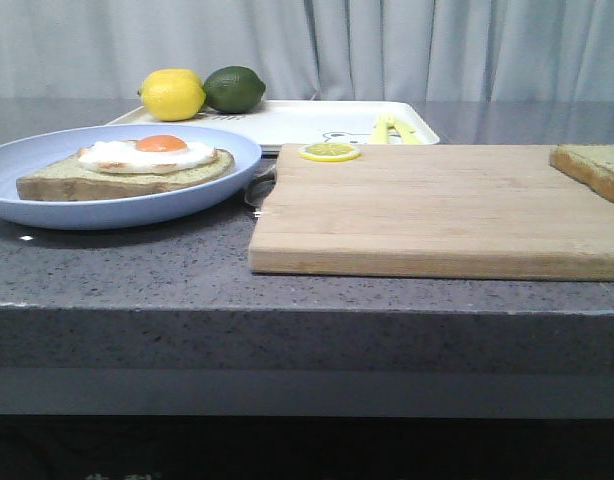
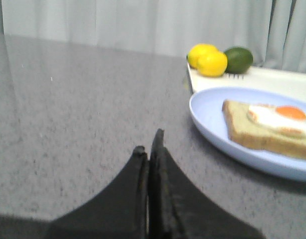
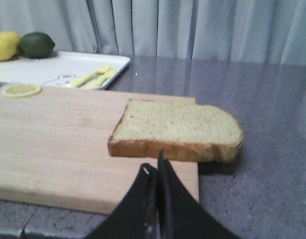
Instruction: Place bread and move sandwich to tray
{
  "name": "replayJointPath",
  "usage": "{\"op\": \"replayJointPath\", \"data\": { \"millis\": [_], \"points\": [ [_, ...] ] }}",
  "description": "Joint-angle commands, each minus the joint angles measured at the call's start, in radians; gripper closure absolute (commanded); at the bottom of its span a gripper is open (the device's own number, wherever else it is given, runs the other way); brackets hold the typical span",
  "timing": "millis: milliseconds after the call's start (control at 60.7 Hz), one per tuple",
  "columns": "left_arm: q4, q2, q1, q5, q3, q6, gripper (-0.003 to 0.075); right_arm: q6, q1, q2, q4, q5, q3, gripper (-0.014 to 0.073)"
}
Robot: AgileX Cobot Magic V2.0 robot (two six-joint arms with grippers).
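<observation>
The sandwich [image 1: 127, 168], tan bread topped with a fried egg, lies on a round pale-blue plate [image 1: 47, 205] at the left; the left wrist view also shows the sandwich [image 2: 265, 130]. A bare slice of bread [image 3: 175, 130] rests on the right end of the wooden cutting board [image 3: 58, 144], overhanging its edge; the bread [image 1: 595, 168] is cut off at the right of the front view. The white tray [image 1: 287, 120] lies behind the board. My left gripper [image 2: 150, 142] is shut and empty over the counter, left of the plate. My right gripper [image 3: 154, 162] is shut and empty, just before the bread's crust.
Two lemons [image 1: 172, 95] and an avocado [image 1: 234, 89] sit at the tray's back left. A lemon slice [image 1: 329, 151] lies on the board's far edge, and yellow cutlery [image 1: 392, 129] lies in the tray. The grey counter's front edge [image 1: 307, 305] runs below the board.
</observation>
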Motion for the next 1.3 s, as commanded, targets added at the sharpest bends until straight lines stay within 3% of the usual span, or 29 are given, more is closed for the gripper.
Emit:
{"op": "replayJointPath", "data": {
  "millis": [0, 99, 247, 330, 429, 593, 758, 857, 940, 1022, 1104, 1187, 1286],
  "points": [
    [-0.01, -0.021, 0.003, -0.198, -0.017, -0.006, 0.0739, -0.004, -0.007, -0.021, 0.001, -0.125, -0.064, 0.0654],
    [-0.01, -0.018, 0.003, -0.205, -0.095, -0.006, 0.0739, -0.004, -0.007, -0.02, 0.001, -0.096, -0.15, 0.0654],
    [0.008, 0.051, 0.003, -0.058, -0.287, -0.006, 0.0739, -0.004, -0.007, 0.033, 0.001, 0.051, -0.342, 0.0654],
    [0.066, 0.171, 0.003, 0.075, -0.414, -0.006, 0.0739, -0.004, -0.007, 0.127, 0.001, 0.164, -0.465, 0.0654],
    [0.087, 0.331, 0.003, 0.114, -0.503, -0.006, 0.0739, -0.004, -0.007, 0.255, 0.001, 0.262, -0.567, 0.0654],
    [0.087, 0.532, 0.003, 0.112, -0.556, -0.006, 0.0739, -0.004, -0.007, 0.412, 0.01, 0.283, -0.632, 0.0654],
    [0.085, 0.584, 0.003, 0.112, -0.556, -0.006, 0.0738, -0.004, -0.007, 0.453, 0.012, 0.272, -0.636, 0.0646],
    [0.085, 0.584, 0.003, 0.11, -0.556, -0.006, 0.0722, -0.004, -0.007, 0.453, 0.011, 0.27, -0.636, 0.0534],
    [0.085, 0.584, 0.003, 0.108, -0.556, -0.006, 0.0623, -0.004, -0.007, 0.453, 0.011, 0.271, -0.636, 0.0348],
    [0.085, 0.584, 0.003, 0.108, -0.556, -0.006, 0.0428, -0.004, -0.007, 0.453, 0.011, 0.274, -0.636, 0.0113],
    [0.085, 0.584, 0.003, 0.108, -0.556, -0.006, 0.0237, -0.004, -0.007, 0.453, 0.011, 0.274, -0.636, -0.004],
    [0.085, 0.584, 0.003, 0.108, -0.556, -0.006, 0.014, -0.004, -0.007, 0.453, 0.015, 0.276, -0.636, -0.0058],
    [0.085, 0.584, 0.003, 0.108, -0.556, -0.006, 0.0132, -0.004, -0.007, 0.455, 0.017, 0.279, -0.636, -0.0047]
  ]
}}
